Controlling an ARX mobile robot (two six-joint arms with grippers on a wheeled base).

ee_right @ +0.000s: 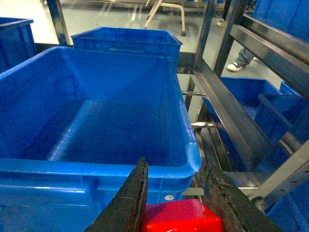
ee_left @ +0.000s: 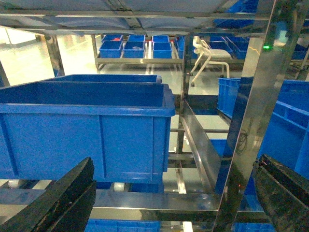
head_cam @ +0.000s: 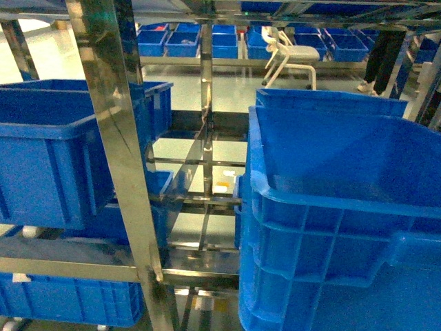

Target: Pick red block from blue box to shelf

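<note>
While the red block (ee_right: 182, 216) is pinched between the two dark fingers (ee_right: 126, 203) of the right gripper (ee_right: 179, 212), it is held up in the air, just in front of the near rim of a blue crate (ee_right: 96, 166). Only the top part of the block can be seen, at the bottom edge of the right wrist view. It sits low between the fingers, with one finger pressed on each side. It is likely held this high so that it can be carried over the crates and onto the shiny steel shelf (head_cam: 124, 172). The bars of the shelf (ee_right: 227, 130) are seen just to the right of the crate, and that open spot looks like a good place for the block.

The left gripper (ee_left: 164, 203) is spread wide open and nothing is held in it. It is pointed at the shelf, near another blue crate (ee_left: 87, 130) that rests on a shelf tier. The turquoise box is not seen in any view.
</note>
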